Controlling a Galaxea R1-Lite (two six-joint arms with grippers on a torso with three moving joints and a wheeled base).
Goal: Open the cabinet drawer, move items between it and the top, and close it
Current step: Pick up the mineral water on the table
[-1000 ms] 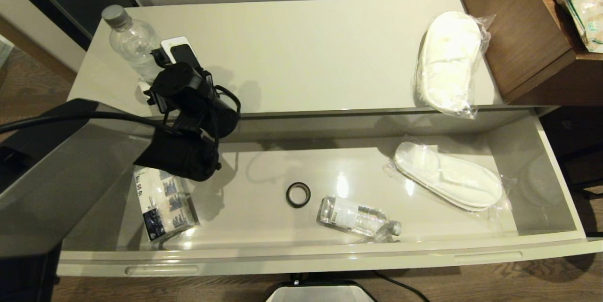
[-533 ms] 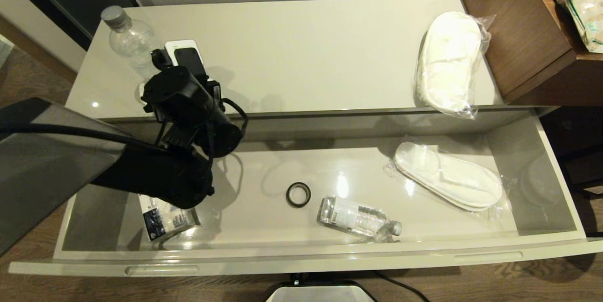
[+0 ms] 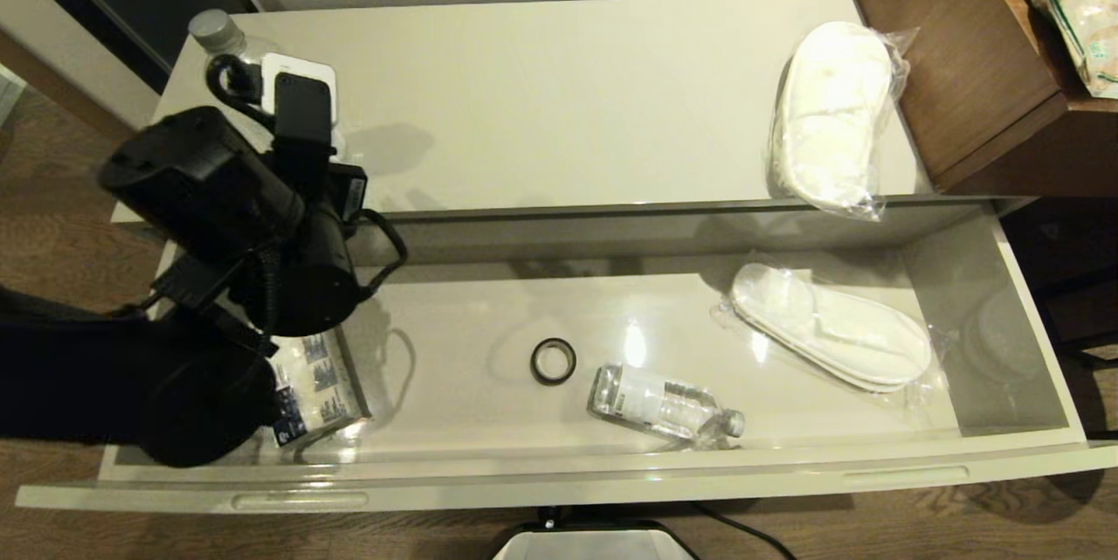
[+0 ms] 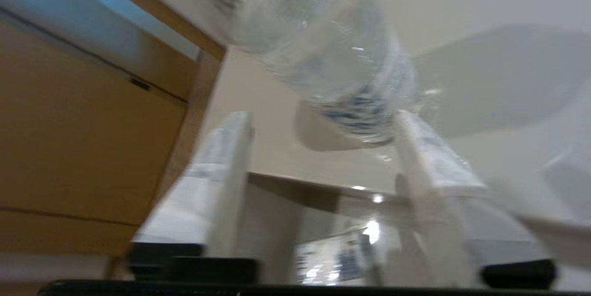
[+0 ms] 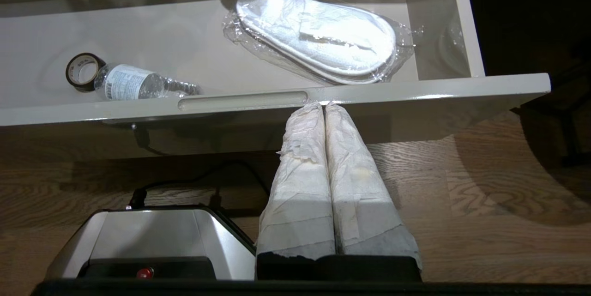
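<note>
The cabinet drawer point(image 3: 559, 477) is pulled wide open. Inside lie a wrapped slipper pair point(image 3: 830, 324) and a water bottle point(image 3: 664, 407) on its side. On the top point(image 3: 559, 88) a second slipper pair point(image 3: 830, 114) rests at the right front edge. Another water bottle point(image 3: 218, 36) stands upright at the far left corner. My left gripper point(image 3: 293, 79) is next to that bottle. In the left wrist view the gripper point(image 4: 321, 118) is open, the bottle point(image 4: 323, 56) stands just past its fingertips, and nothing is between them. My right gripper point(image 5: 323, 106) is shut, low in front of the drawer front point(image 5: 415, 90).
A black ring point(image 3: 552, 361) and a white-and-blue tissue pack point(image 3: 319, 385) also lie in the drawer, the pack partly under my left arm. A brown wooden unit point(image 3: 978, 62) adjoins the top on the right. My base point(image 3: 594, 542) sits on the wooden floor below the drawer front.
My left arm has swung back and to the left, and its elbow now hangs over the drawer's left end. The upright bottle has stayed on the top. The right arm has not moved.
</note>
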